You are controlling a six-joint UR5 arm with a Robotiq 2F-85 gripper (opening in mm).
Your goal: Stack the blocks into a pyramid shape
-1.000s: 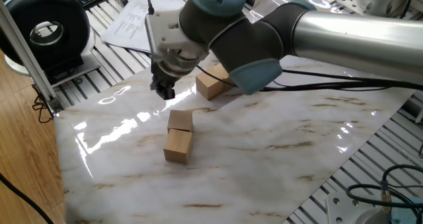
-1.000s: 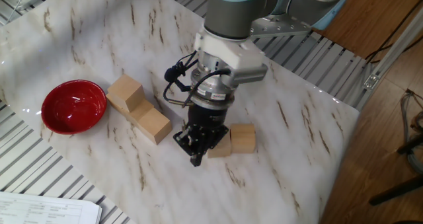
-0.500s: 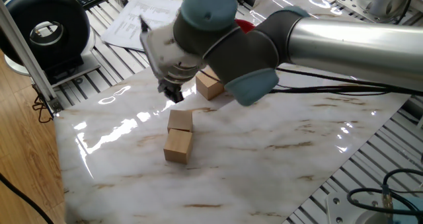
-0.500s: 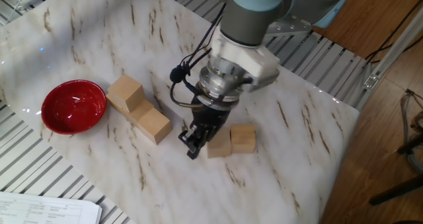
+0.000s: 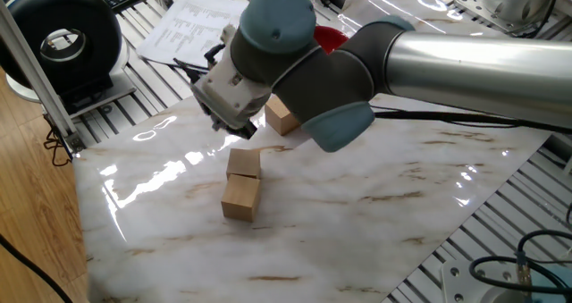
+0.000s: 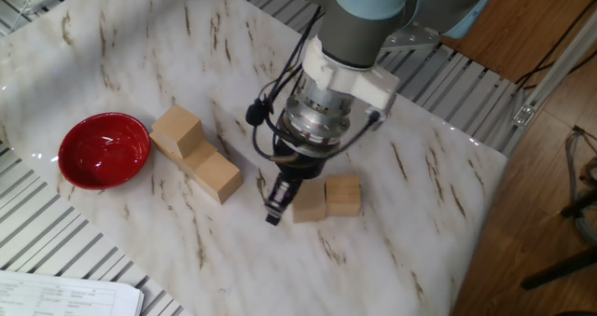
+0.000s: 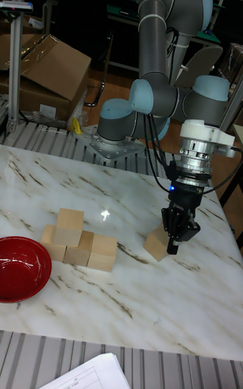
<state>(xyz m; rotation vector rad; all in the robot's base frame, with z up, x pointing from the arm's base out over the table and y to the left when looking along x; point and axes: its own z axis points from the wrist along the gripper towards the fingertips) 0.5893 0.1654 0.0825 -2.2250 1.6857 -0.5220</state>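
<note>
1. My gripper (image 6: 276, 204) has tilted and swung in the last second. Before, it pointed almost straight down beside the two loose blocks; now its tip leans toward the near edge of the marbled table (image 6: 420, 204) in the other fixed view, with the wrist rolled.

2. I cannot tell how far apart the fingers are. They look dark and close together in the tall fixed view, and nothing is between them. I read the gripper as empty.

3. The pair of loose blocks (image 6: 326, 198) has not moved. They sit touching, side by side, just beside the fingertips.

4. The main cluster of blocks (image 7: 75, 243) stands well apart, next to the red bowl (image 6: 104, 150). I count three along the bottom and one on top at the bowl end. So the pyramid is started but two blocks short.

5. My judgement: the wrist is re-orienting to line the fingers up with the nearer loose block. The next pick needs the fingers to straddle one cube only; with the two touching, a finger could nudge the neighbour.
</note>
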